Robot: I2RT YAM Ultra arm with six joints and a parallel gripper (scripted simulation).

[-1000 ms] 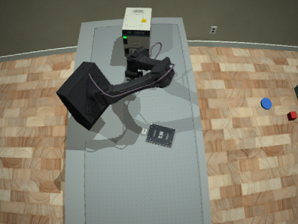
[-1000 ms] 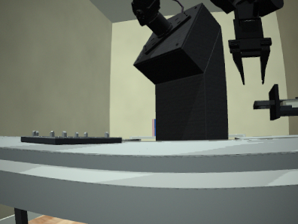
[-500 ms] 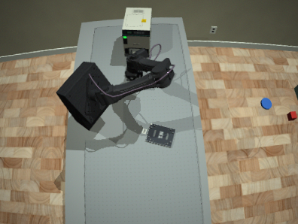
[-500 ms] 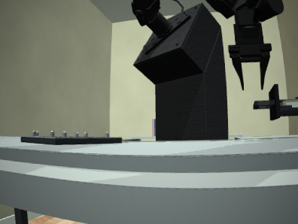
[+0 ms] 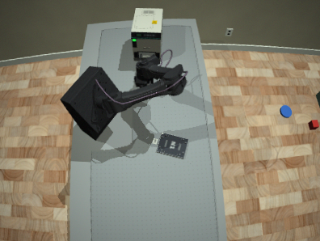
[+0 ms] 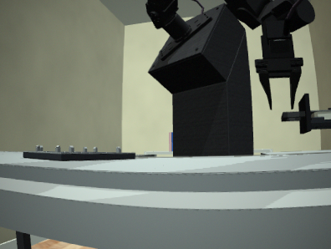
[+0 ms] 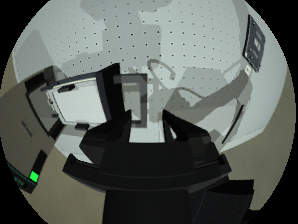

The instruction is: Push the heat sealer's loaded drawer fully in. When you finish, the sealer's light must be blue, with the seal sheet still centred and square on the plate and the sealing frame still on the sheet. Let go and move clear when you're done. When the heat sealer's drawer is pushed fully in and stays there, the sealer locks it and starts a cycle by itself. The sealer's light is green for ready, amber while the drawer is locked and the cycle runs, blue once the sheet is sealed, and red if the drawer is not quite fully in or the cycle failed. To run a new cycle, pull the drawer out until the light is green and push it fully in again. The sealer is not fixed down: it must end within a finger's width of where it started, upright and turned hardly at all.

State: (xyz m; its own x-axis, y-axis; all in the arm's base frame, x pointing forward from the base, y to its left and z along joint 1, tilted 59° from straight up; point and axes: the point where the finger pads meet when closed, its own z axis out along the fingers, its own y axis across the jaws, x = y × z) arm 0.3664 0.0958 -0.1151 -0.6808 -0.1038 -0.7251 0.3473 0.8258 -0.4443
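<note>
Top view puts the heat sealer (image 5: pixel 147 23) (image 7: pixel 24 117) at the table's far end, drawer (image 5: pixel 146 55) (image 6: pixel 305 114) (image 7: pixel 113 92) out on its near side. Status light (image 5: pixel 134 40) (image 7: pixel 34 176) is green. White seal sheet (image 7: pixel 82 104) is visible in the drawer. Looks like pre-push alignment. Next: get low enough to meet the drawer front, push straight and slow until fully in; off-centre force could turn the sealer. Gripper (image 5: pixel 141 82) (image 6: pixel 282 108) (image 7: pixel 147 113) points down just above the drawer handle, fingers part-open, empty. Arm (image 5: pixel 145 92) (image 6: pixel 292 20) is bent, elbow out right.
</note>
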